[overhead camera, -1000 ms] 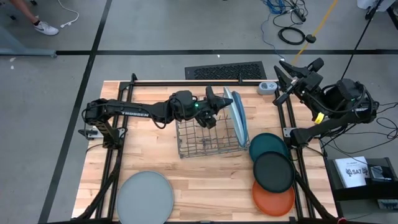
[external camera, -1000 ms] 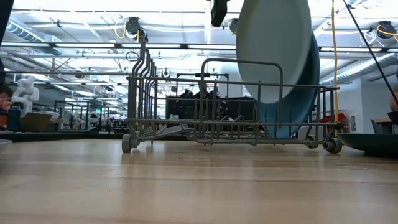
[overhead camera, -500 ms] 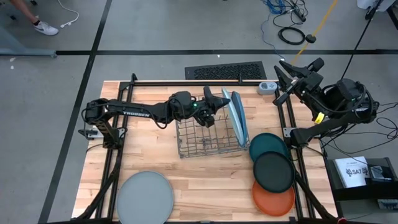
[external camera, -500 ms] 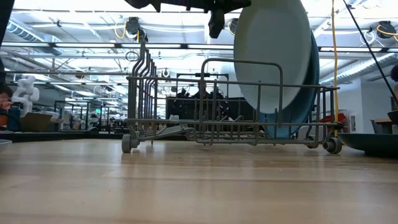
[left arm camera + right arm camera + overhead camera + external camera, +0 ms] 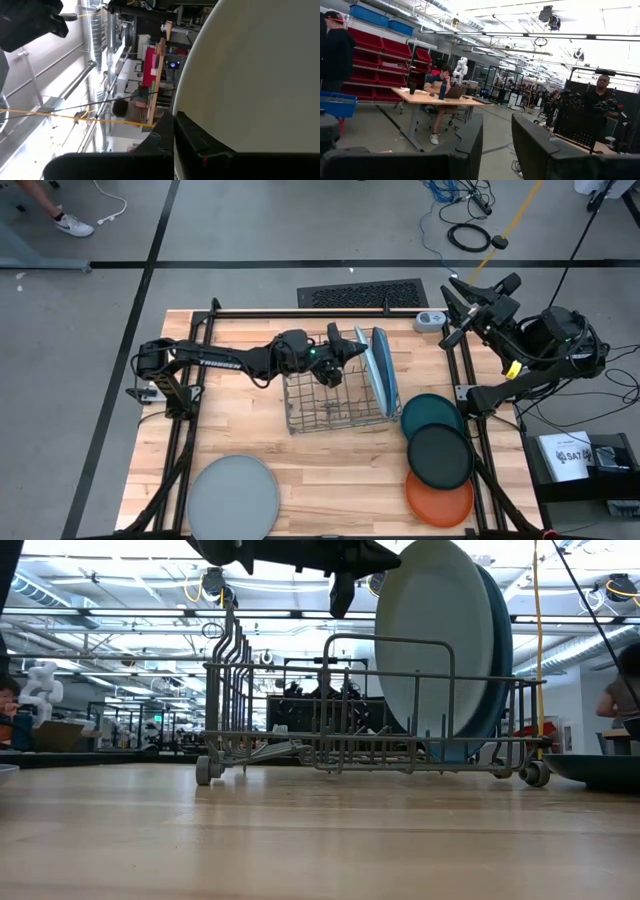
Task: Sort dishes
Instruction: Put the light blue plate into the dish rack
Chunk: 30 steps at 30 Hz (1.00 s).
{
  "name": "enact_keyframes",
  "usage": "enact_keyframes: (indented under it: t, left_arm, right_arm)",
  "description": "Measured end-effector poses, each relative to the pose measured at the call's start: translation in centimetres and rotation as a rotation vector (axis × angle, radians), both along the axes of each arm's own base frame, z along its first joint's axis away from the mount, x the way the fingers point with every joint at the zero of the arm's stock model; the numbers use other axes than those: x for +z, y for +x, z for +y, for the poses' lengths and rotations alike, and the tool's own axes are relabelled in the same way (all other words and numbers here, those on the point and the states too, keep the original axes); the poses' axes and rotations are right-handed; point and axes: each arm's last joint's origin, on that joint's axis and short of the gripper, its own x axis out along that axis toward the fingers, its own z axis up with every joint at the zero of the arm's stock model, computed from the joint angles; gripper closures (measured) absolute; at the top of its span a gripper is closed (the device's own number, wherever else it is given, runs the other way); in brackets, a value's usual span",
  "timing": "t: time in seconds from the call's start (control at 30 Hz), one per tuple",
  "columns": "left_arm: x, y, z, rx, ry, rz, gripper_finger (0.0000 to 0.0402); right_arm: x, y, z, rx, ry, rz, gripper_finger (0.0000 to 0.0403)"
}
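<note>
My left gripper (image 5: 352, 350) clenched on pale blue plate (image 5: 435, 650) rim — holding it upright in dish rack (image 5: 330, 700) slot beside medium blue plate (image 5: 384, 372). Right gripper (image 5: 455, 288) parked off-table, fingers parted, nothing held.

A pale blue plate (image 5: 366, 360) and a medium blue plate (image 5: 382, 365) stand in the grey wire rack (image 5: 325, 405) on the light wooden table (image 5: 330, 470). A grey plate (image 5: 233, 497) lies apart, and dark teal (image 5: 432, 416), black (image 5: 439, 456) and orange (image 5: 439, 500) plates sit in a row. Both arms are black.
</note>
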Motion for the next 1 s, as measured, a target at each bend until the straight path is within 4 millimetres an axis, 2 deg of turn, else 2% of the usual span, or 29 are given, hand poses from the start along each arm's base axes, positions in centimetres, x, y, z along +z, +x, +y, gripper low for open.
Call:
enact_keyframes:
  t: [0.33, 0.6, 0.73, 1.0]
  left_arm:
    - [-1.1, 0.0, 0.0, -0.043, -0.065, 0.104, 0.0401]
    - [-1.2, -0.1, 0.2, -0.007, -0.107, 0.111, 0.0393]
    - [-1.3, -0.1, 0.4, -0.001, -0.122, 0.123, 0.0354]
    - [-1.4, -0.1, 0.3, -0.002, -0.125, 0.128, 0.0238]
  right_arm:
    - [0.0, 0.0, 0.0, 0.002, 0.004, -0.004, 0.0305]
    - [0.0, 0.0, 0.0, 0.006, 0.015, -0.016, 0.0305]
    - [0.0, 0.1, 0.0, 0.005, 0.014, -0.013, 0.0305]
    - [-0.1, 0.3, 0.0, 0.006, 0.018, -0.012, 0.0305]
